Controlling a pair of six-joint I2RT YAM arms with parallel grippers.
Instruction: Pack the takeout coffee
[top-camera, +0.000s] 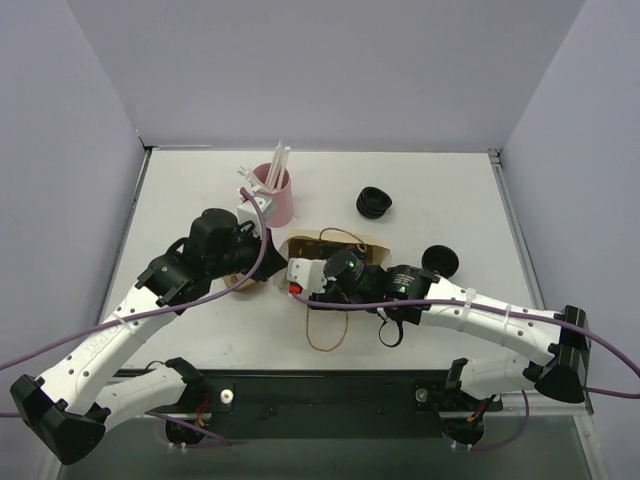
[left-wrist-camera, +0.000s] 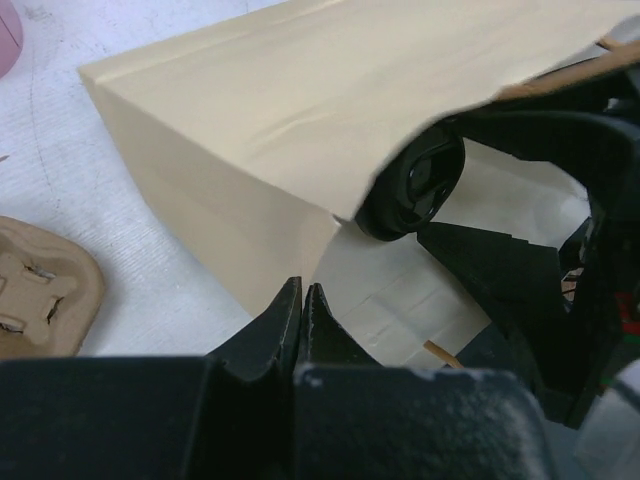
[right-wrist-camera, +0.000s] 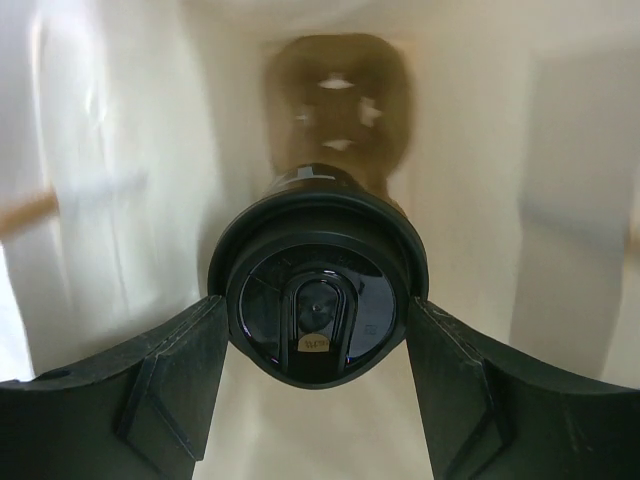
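Cup (right-wrist-camera: 318, 262) in right tool (right-wrist-camera: 316, 318) sits between close bag (right-wrist-camera: 480, 150) walls.

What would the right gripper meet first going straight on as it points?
Gripping the coffee cup, the right gripper would probably first press it against the closed far end of the paper bag, where a brown shape shows; depth unclear.
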